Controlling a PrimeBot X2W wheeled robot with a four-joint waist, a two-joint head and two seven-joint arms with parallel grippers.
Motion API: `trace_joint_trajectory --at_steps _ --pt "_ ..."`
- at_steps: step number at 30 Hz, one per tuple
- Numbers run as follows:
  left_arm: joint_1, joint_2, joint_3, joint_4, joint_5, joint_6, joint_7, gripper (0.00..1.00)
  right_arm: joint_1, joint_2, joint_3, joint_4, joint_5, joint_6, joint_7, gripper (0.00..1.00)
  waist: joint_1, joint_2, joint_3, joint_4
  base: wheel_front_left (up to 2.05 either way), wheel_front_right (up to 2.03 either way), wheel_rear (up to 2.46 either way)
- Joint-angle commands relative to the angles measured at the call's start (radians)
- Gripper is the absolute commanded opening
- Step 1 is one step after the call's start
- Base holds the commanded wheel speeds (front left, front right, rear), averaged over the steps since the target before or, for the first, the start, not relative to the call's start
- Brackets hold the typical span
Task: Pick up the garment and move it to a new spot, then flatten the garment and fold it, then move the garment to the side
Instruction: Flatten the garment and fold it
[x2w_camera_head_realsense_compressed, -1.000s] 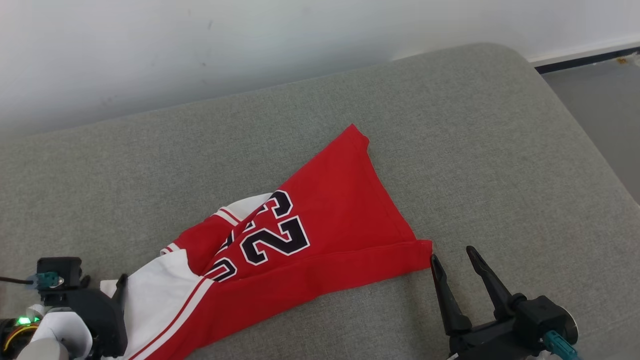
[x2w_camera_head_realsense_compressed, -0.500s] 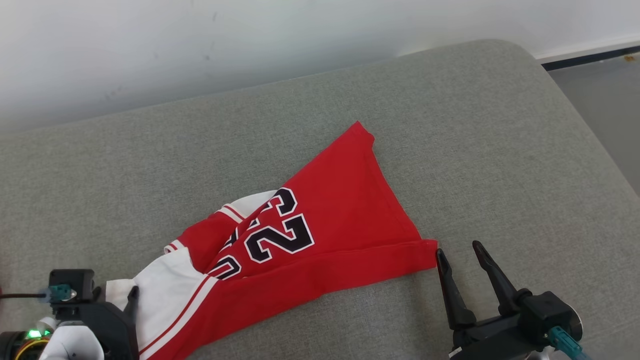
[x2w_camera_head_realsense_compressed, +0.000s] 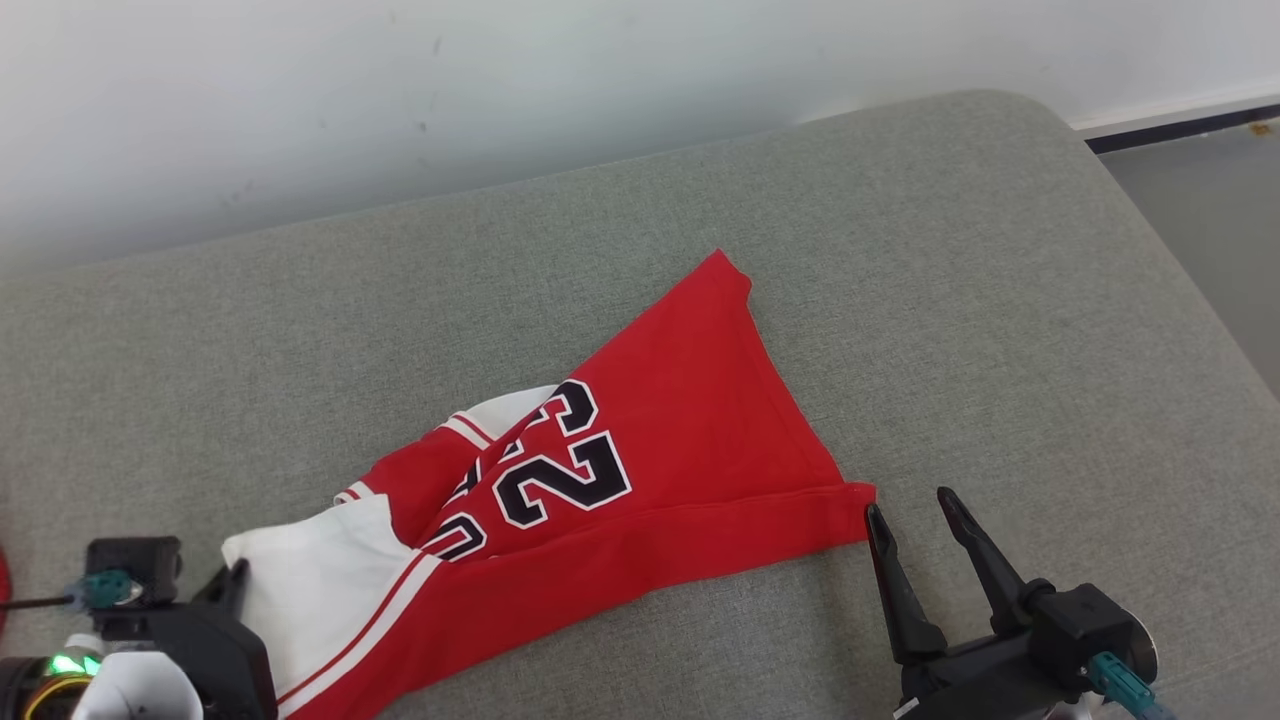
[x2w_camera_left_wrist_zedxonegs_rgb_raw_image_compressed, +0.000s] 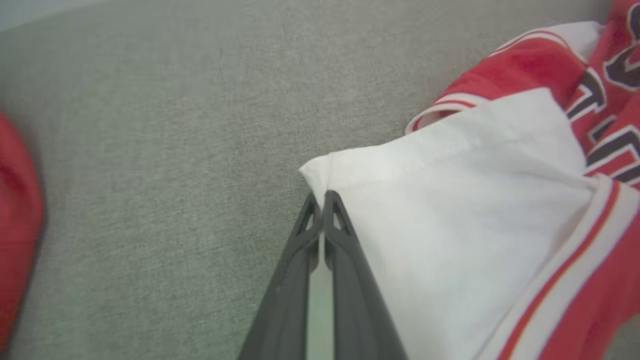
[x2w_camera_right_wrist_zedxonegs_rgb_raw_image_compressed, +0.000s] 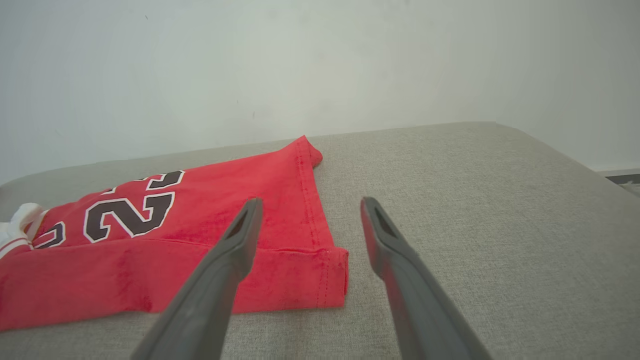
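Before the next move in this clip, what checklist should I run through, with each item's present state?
1. Left hand shut at the white corner of the garment: ok.
2. Cloth actually pinched between its fingers: cannot tell.
3. Right hand open: ok.
4. Right hand lined up with the red hem corner: ok. The corner lies ahead, between the fingers, and is not yet gripped.
5. Garment flat: not ok. It is bunched and creased around the numbers on the white side.
6. Bare cushion beside the garment for spreading it out: ok.
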Motion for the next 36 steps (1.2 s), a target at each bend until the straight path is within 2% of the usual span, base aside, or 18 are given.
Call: trace_joint_trajectory --at_steps 1,5,12,19,23,26,27,28,29,30,32,33,36 --pt "0.006 0.007 0.011 -0.004 -0.008 -0.001 -0.006 0.0 -0.003 -0.004 0.001 0.006 0.011 -0.001 0.0 1.0 0.0 -0.0001 0.0 0.0 0.0 0.0 0.0" --pt "0.012 0.014 0.016 -0.017 -0.015 -0.01 -0.055 0.0 -0.02 -0.011 -0.004 0.057 0.042 -0.001 0.0 1.0 0.0 -0.0001 -0.002 0.003 0.0 0.0 0.0" --pt "0.02 0.017 0.013 -0.022 -0.028 -0.022 -0.097 0.0 -0.123 -0.033 0.039 0.262 0.132 -0.001 0.0 1.0 0.0 -0.0001 -0.007 0.011 0.0 0.0 0.0" --pt "0.02 0.019 -0.002 -0.022 -0.023 -0.024 -0.103 0.0 -0.255 -0.067 0.165 0.449 0.256 -0.001 0.0 1.0 0.0 -0.0001 -0.01 0.025 0.0 0.0 0.0" --pt "0.02 0.021 -0.009 -0.022 -0.022 -0.025 -0.1 0.0 -0.306 -0.084 0.228 0.513 0.309 -0.001 0.0 1.0 0.0 -0.0001 -0.011 0.031 0.0 0.0 0.0" --pt "0.023 0.023 -0.015 -0.025 -0.021 -0.024 -0.1 0.0 -0.336 -0.091 0.271 0.553 0.353 -0.001 0.0 0.87 0.0 -0.0001 -0.013 0.033 0.0 0.0 0.0" --pt "0.023 0.024 -0.016 -0.026 -0.02 -0.024 -0.099 0.0 -0.346 -0.094 0.288 0.568 0.362 -0.001 0.0 0.74 0.0 -0.0001 -0.013 0.034 0.0 0.0 0.0" --pt "0.023 0.024 -0.016 -0.026 -0.02 -0.024 -0.099 0.0 -0.346 -0.094 0.288 0.568 0.362 -0.001 0.0 0.74 0.0 -0.0001 -0.013 0.034 0.0 0.0 0.0" --pt "0.022 0.025 -0.018 -0.027 -0.02 -0.024 -0.097 0.0 -0.355 -0.098 0.301 0.58 0.373 -0.001 0.0 0.52 0.0 -0.0001 -0.014 0.035 0.0 0.0 0.0" --pt "0.021 0.027 -0.02 -0.028 -0.018 -0.024 -0.096 0.0 -0.362 -0.099 0.311 0.59 0.386 -0.001 0.0 0.47 0.0 -0.0001 -0.014 0.036 0.0 0.0 0.0" --pt "0.018 0.03 -0.023 -0.031 -0.016 -0.024 -0.097 0.0 -0.38 -0.104 0.324 0.597 0.395 -0.001 0.0 0.28 0.0 -0.0001 -0.015 0.036 0.0 0.0 0.0" --pt "0.018 0.03 -0.024 -0.031 -0.017 -0.024 -0.096 0.0 -0.382 -0.105 0.33 0.602 0.402 -0.001 0.0 0.0 0.0 -0.0001 -0.016 0.036 0.0 0.0 0.0" --pt "0.023 0.032 -0.027 -0.029 -0.018 -0.023 -0.1 0.0 -0.389 -0.11 0.349 0.613 0.403 -0.001 0.0 0.0 0.0 -0.0001 -0.023 0.036 0.0 0.0 0.0"
